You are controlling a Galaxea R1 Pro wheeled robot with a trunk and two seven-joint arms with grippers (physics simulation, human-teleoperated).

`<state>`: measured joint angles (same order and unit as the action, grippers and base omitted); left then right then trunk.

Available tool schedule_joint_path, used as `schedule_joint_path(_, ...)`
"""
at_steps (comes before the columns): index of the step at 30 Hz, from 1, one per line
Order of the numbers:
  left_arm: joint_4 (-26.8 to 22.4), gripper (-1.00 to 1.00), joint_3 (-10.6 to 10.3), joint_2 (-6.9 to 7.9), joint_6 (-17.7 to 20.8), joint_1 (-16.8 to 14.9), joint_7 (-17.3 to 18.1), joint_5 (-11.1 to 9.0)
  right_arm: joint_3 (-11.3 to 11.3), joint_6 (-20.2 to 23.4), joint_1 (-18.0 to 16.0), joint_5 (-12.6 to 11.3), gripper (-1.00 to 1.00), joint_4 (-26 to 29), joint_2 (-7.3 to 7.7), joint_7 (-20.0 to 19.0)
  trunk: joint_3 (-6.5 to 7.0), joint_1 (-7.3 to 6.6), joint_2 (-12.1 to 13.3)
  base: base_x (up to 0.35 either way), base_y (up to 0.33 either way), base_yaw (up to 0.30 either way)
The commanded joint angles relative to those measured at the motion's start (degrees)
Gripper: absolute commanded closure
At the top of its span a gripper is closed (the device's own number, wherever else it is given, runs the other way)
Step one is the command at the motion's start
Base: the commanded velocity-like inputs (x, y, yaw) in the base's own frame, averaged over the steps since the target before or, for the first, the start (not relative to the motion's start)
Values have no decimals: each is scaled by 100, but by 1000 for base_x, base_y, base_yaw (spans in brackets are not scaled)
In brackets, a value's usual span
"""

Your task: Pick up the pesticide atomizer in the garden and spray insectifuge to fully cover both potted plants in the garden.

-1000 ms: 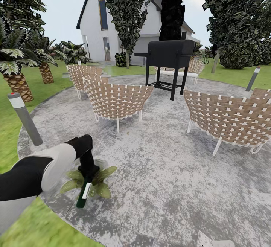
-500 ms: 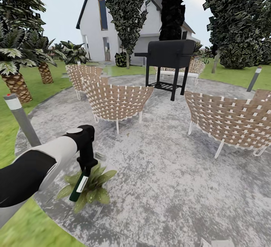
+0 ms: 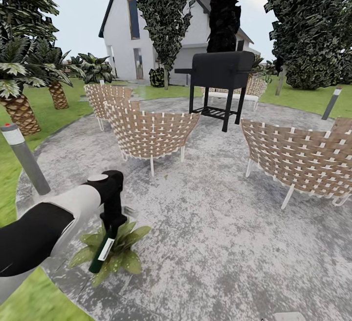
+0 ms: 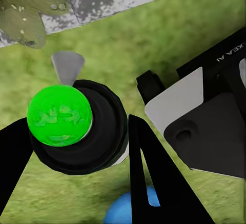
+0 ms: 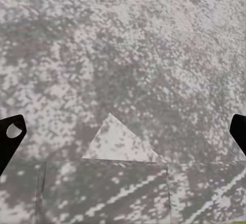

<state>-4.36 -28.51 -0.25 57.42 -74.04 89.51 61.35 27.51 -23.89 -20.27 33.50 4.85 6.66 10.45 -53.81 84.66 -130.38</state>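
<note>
The pesticide atomizer [image 3: 101, 255], a slim dark green bottle with a white label, hangs tilted from my left gripper [image 3: 111, 227], which is shut on its upper end. It hovers just over a potted plant [image 3: 131, 261], a low rosette of broad green leaves at the patio's near left edge. In the left wrist view the atomizer [image 4: 97, 134] shows end-on with a bright green round end, black fingers [image 4: 154, 183] on both sides, and a leaf of the potted plant [image 4: 23, 8] beyond. My right gripper [image 5: 123, 131] is open over bare mottled paving.
Woven chairs [image 3: 151, 132] [image 3: 298, 159] and a black grill [image 3: 220, 74] stand farther out on the round grey patio [image 3: 210, 223]. A grey bollard light [image 3: 24, 159] and palms [image 3: 17, 103] line the left edge. Lawn [image 3: 29, 301] borders the patio.
The head view has drifted slightly forward, spreading the scene a little outward. My left arm rose, then dipped again, and the atomizer now leans more, staying over the same plant.
</note>
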Motion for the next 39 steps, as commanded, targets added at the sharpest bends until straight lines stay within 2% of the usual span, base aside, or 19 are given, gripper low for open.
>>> schedule_joint_path(1, -8, 100, 18, -9, 59, 23, 49, 61, 35, -19, -4, 61, -100, -10, 1, 28, -5, -1, -2, 0, 0, 0)
schedule_joint_path(3, -11, 100, 20, -73, 59, 40, 49, 59, 35, -19, -4, 61, -100, -11, 1, 28, -5, -1, -2, 0, 0, 0)
schedule_joint_path(6, -12, 100, 21, -283, 61, 46, 49, 75, 35, -19, -4, 61, -100, -11, 2, 28, -5, -1, -2, 0, 0, 0)
schedule_joint_path(8, -12, 100, 12, -324, 65, 47, 49, 72, 35, -19, -4, 61, -100, -10, 2, 28, -5, -1, -2, 0, 0, 0)
schedule_joint_path(17, -12, 100, -23, -283, 59, 48, 49, 78, 35, -19, -4, 61, -100, -11, 2, 28, -5, -1, -2, -205, 25, 0)
schedule_joint_path(25, -16, 100, -1, -280, 70, 48, 49, 79, 35, -19, -3, 61, -100, -11, 1, 28, -5, -1, -2, -201, 251, 0)
schedule_joint_path(30, -38, 100, 3, -275, 78, 38, 49, 79, 35, -19, -3, 61, -100, -11, 1, 28, -5, -1, -2, 14, 332, 0)
schedule_joint_path(39, -47, 100, 5, -276, 102, 13, 49, 79, 35, -19, -3, 61, -100, -12, 2, 28, -5, -1, -2, 216, 266, 0)
